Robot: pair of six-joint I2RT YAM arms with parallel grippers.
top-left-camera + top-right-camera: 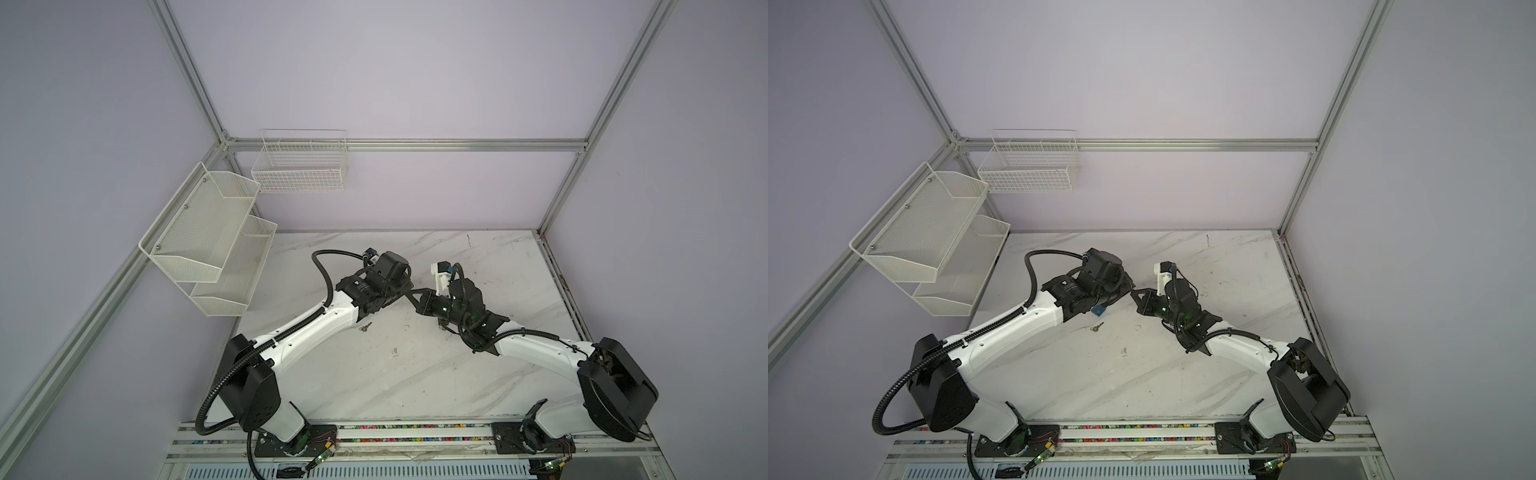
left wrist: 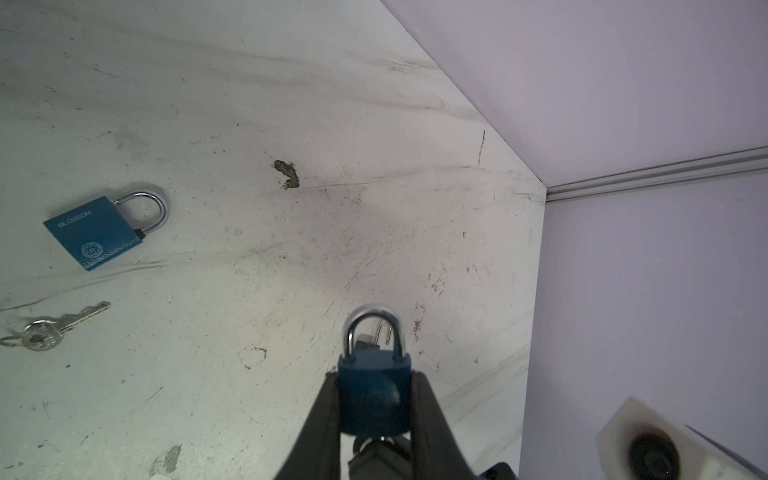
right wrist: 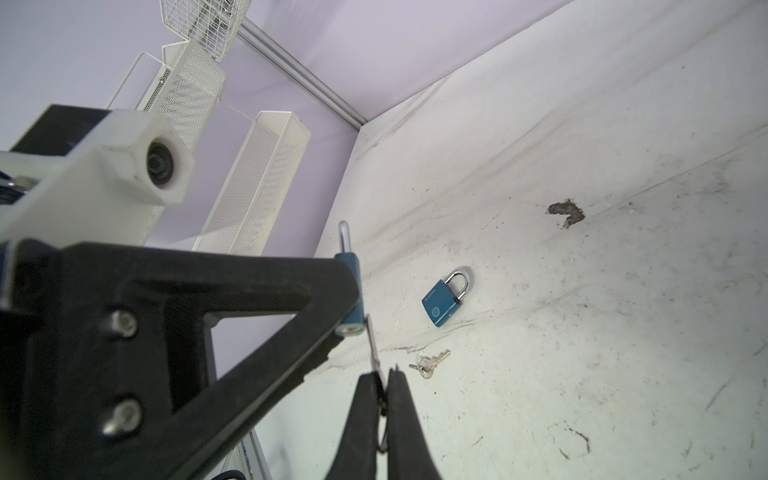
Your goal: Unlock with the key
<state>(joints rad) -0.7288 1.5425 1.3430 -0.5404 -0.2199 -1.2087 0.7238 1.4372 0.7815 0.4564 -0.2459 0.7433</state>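
The loose padlock [image 1: 1099, 310] is mostly hidden by the left arm [image 1: 1017, 328], centre of a top view. The bow of the held key [image 3: 372, 345] is concealed within the right gripper [image 3: 383, 377].

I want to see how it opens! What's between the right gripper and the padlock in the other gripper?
A key. The right wrist view shows it running from the right gripper to the bottom of the padlock.

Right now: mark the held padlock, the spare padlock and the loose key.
held padlock [image 2: 374, 395]: left wrist view, blue body.
spare padlock [image 2: 93, 232]: left wrist view, blue body.
loose key [image 2: 41, 336]: left wrist view, round head.
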